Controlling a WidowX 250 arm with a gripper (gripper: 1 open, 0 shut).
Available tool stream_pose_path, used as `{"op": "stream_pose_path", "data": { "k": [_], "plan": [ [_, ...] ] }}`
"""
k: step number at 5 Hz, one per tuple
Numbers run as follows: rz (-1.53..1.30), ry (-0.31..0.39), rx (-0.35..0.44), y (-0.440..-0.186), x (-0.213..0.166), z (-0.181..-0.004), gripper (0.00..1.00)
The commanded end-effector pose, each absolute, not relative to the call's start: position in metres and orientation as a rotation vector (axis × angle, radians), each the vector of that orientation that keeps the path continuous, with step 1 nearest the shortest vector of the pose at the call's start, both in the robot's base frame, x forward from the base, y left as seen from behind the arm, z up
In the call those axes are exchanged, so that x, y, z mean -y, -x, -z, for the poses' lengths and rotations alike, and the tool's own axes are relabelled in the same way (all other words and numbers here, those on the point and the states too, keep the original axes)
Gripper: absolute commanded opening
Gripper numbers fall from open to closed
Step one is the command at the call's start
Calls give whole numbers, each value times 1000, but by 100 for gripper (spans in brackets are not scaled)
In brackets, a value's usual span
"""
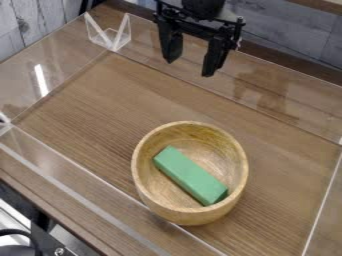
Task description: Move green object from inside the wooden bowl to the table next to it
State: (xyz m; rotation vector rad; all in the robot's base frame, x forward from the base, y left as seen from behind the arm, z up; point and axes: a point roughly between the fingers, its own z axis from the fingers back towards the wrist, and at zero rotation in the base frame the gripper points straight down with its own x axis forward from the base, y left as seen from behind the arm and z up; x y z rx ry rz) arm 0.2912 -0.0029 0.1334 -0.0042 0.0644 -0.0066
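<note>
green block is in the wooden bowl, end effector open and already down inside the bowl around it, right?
Not quite. The green block is in the wooden bowl, and the end effector is open, but it is not inside the bowl: the camera view shows it hanging over bare table behind the bowl, apart from both.

Robot test bench in a lab-like setting, brown wood-grain desk (120, 115) fenced by low clear acrylic walls (80, 205), black robot arm (201, 25) overhead, grey plank wall (287, 35) behind
</note>
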Motion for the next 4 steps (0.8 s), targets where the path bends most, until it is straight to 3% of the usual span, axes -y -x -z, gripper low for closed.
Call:
{"op": "stream_pose_path", "data": {
  "k": [1, 4],
  "plan": [
    [-60, 2, -87, -284, 6, -124, 100],
    [-523, 28, -84, -261, 13, -110, 100]
  ]
}}
